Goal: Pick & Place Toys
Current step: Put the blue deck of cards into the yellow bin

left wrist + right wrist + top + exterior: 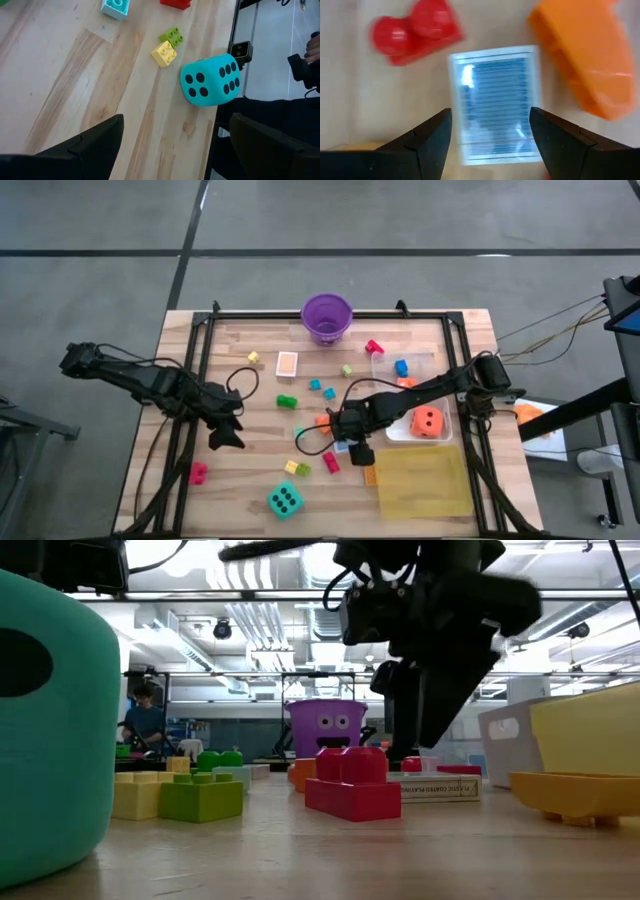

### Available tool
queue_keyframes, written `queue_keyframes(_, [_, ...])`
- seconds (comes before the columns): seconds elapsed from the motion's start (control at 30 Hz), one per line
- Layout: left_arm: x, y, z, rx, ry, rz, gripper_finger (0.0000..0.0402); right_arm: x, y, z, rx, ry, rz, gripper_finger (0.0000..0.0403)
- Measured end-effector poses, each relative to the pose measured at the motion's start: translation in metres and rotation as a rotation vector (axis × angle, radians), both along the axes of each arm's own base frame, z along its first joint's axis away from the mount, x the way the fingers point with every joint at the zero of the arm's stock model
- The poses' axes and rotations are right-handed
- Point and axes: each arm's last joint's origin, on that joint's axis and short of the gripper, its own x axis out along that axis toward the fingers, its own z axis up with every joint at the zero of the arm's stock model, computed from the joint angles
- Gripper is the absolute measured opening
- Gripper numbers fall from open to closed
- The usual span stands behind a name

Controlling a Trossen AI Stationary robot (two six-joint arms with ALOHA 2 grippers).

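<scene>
Toys lie scattered on the wooden table [260, 405]. My right gripper [356, 448] is open, pointing down over a small blue-striped card [495, 102]. Its fingers stand on either side of the card; I cannot tell whether they touch it. A red block [415, 35] and an orange wedge [585, 60] lie beside the card. My left gripper [225, 437] is open and empty over the table's left half. Its wrist view shows the teal die [210, 80], a yellow block [163, 53] and a green block [171, 36]. The orange die [428, 421] sits in a clear tub.
The purple bucket [327, 317] stands at the far edge. A yellow tray [422, 480] lies near the front right, behind it the clear tub [392, 432]. A pink block [198, 472] lies front left; an orange card [287, 364] and more small blocks lie mid-table.
</scene>
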Motion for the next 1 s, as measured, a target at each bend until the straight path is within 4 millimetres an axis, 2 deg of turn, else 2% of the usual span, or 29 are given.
queue_keyframes(0.53, [0.000, 0.000, 0.000, -0.004, 0.000, -0.002, 0.0351, 0.006, 0.003, 0.011, 0.077, -0.007, -0.032, 0.0266])
queue_keyframes(0.63, [0.000, 0.000, 0.000, -0.004, 0.000, -0.002, 0.0351, 0.006, 0.003, 0.011, 0.081, -0.003, -0.046, 0.0288])
queue_keyframes(0.83, [0.000, 0.000, 0.000, -0.007, 0.001, -0.005, 0.0351, 0.006, 0.003, 0.012, 0.088, 0.000, -0.069, 0.0370])
queue_keyframes(1.0, [0.000, 0.000, 0.000, -0.007, 0.001, -0.005, 0.0351, 0.008, 0.004, 0.016, 0.116, -0.006, -0.064, 0.0398])
